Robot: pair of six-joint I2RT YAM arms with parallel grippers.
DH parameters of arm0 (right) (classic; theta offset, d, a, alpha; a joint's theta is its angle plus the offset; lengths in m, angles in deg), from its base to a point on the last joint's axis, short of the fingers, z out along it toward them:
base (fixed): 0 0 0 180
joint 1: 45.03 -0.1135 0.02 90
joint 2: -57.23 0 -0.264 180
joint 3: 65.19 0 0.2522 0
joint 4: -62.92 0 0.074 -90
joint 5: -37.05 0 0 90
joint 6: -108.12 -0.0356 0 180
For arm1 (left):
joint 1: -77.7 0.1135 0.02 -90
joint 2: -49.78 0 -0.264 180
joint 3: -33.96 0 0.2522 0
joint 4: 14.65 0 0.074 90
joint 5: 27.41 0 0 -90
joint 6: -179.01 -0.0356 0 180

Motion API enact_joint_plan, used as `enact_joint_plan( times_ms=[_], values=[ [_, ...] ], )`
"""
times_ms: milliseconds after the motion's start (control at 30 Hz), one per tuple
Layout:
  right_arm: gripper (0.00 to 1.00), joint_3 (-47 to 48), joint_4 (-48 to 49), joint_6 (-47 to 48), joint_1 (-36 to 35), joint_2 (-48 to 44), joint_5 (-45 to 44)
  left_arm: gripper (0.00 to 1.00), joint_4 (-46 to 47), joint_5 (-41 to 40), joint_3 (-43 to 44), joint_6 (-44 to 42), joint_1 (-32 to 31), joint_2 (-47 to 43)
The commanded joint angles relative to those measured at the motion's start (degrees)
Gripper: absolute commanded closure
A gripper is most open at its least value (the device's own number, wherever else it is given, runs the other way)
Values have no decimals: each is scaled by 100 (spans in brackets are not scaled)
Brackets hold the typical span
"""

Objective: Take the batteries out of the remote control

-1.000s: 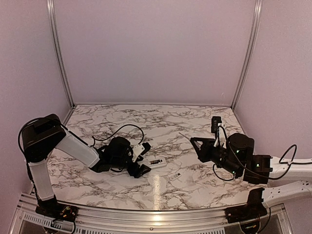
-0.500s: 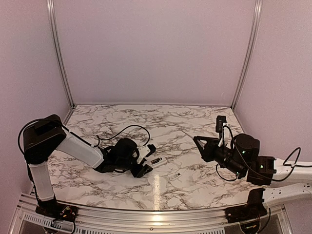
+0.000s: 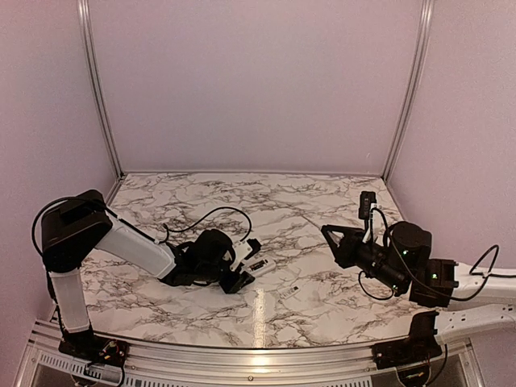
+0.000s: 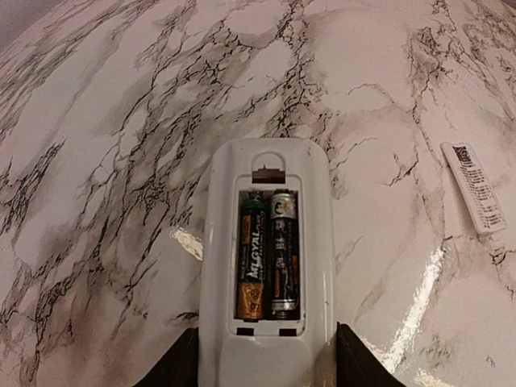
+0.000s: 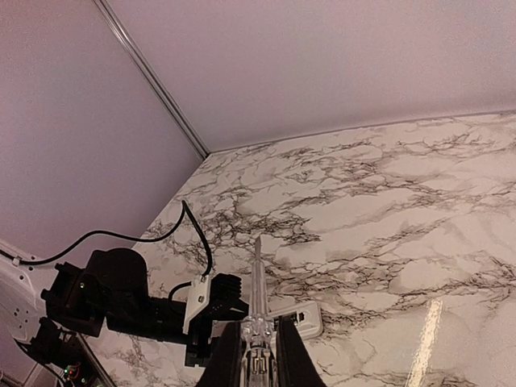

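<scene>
The white remote control (image 4: pixel 266 242) lies back-up on the marble table, its battery bay open. Two batteries sit side by side in it, one green and orange (image 4: pixel 251 258), one black (image 4: pixel 284 254). My left gripper (image 4: pixel 268 359) holds the remote's near end, a finger against each long side. The top view shows the left gripper (image 3: pixel 244 263) low on the table at the remote (image 3: pixel 261 264). My right gripper (image 5: pixel 258 355) is shut on a thin grey rod (image 5: pixel 258 282) that points to the back left. It hovers to the right (image 3: pixel 333 240).
A small white battery cover (image 4: pixel 473 187) lies flat to the right of the remote, also in the top view (image 3: pixel 291 290). The left arm's black cable (image 3: pixel 211 214) loops over the table behind it. Metal frame posts stand at the back corners.
My left gripper has closed until its fingers flank the remote's end. My right gripper with the rod has drawn back slightly to the right.
</scene>
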Motion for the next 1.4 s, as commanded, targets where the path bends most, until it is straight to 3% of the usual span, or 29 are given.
enact_joint_plan(
  times_ms=[0,233,433,700,1100,1367],
  values=[
    [100,8,-151,22,33,-90,-22,58,-695,-171,-43,12,-43,267],
    [100,85,-147,28,38,22,-14,77,-615,-390,-64,4,-216,147],
    [100,194,-178,28,32,182,54,93,-146,-1387,-304,-82,-506,-103],
    [100,284,-248,30,38,249,116,99,1256,-2290,-1148,-679,-889,-616],
    [100,543,-325,-30,40,779,364,100,1353,-2885,-1287,-819,-1069,-881],
    [100,606,-315,-71,34,859,400,100,2473,-3109,-2057,-876,-1126,-1425]
  ],
)
